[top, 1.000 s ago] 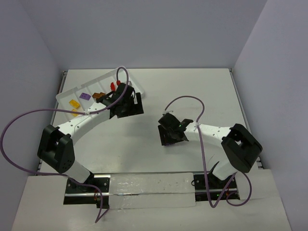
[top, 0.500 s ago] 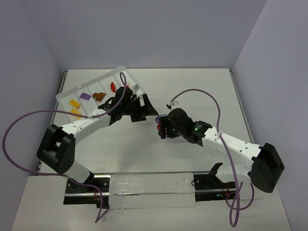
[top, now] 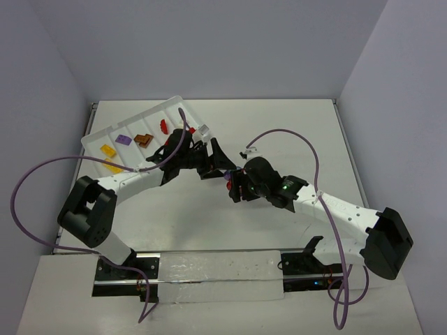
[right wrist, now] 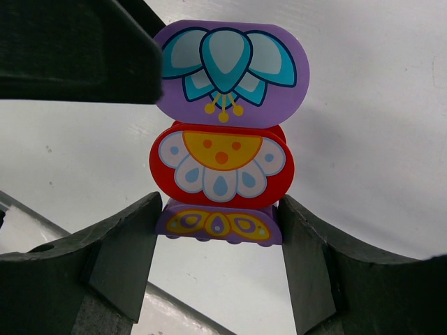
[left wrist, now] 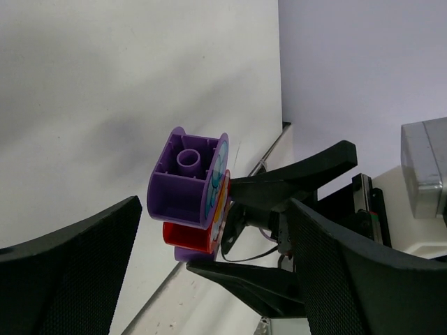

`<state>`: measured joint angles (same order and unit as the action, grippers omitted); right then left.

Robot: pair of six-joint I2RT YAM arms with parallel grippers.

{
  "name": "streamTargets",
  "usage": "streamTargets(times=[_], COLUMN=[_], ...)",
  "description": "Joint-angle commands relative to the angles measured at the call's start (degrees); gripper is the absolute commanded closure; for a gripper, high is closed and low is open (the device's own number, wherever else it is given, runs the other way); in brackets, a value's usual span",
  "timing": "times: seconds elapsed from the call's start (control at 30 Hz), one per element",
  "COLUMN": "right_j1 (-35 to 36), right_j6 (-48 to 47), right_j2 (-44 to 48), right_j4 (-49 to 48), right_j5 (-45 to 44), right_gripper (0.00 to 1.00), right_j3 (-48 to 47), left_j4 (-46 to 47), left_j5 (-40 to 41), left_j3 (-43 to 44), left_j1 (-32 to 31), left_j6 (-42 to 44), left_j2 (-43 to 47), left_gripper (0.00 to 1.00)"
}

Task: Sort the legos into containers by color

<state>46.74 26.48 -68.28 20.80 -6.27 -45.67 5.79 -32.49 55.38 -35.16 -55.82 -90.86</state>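
A stack of three printed legos hangs above the table: purple at one end, red in the middle, a thin purple one at the other. My right gripper is shut on the thin purple end. In the top view the stack hangs off the right gripper. My left gripper is open just left of it. In the left wrist view the stack sits just beyond the left gripper, touching neither mesh finger. The white tray of containers lies at the back left.
In the tray lie two yellow bricks, a purple one, a brown cluster and a red one. Purple cables loop over both arms. A raised rail runs along the table's near edge.
The right arm has lifted the stack near the middle, then held still. The left gripper has swung from over the tray to the right, up to the stack.
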Motion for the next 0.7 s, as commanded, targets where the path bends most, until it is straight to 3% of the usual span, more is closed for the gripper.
streamTargets(times=[0.0, 0.23, 0.33, 0.4, 0.5, 0.67], right_j1=[0.47, 0.63, 0.63, 0.54, 0.61, 0.64], right_j6=[-0.68, -1.05, -0.92, -0.82, -0.67, -0.29], right_j2=[1.64, 0.89, 0.79, 0.56, 0.21, -1.42], right_j4=[-1.64, -1.49, -1.72, -1.81, -2.05, -1.63], right_j5=[0.32, 0.44, 0.4, 0.39, -0.03, -1.64], right_gripper=[0.66, 0.66, 0.66, 0.66, 0.67, 0.68], right_j3=[-1.23, -2.11, -1.74, -1.55, -0.64, 0.76], left_j4=[3.57, 6.96, 7.62, 7.87, 7.55, 6.04], left_j5=[-3.21, -3.81, -3.61, -3.16, -2.49, 1.75], left_j3=[0.48, -1.54, -1.91, -2.16, -2.33, -3.0], left_j1=[0.0, -0.03, 0.0, 0.0, 0.33, 1.5], left_j6=[-0.49, -2.31, -2.78, -3.37, -3.74, -5.35], left_j2=[-2.31, -2.68, -2.59, -2.42, -2.15, -1.5], left_gripper=[0.12, 0.3, 0.51, 0.74, 0.97, 1.0])
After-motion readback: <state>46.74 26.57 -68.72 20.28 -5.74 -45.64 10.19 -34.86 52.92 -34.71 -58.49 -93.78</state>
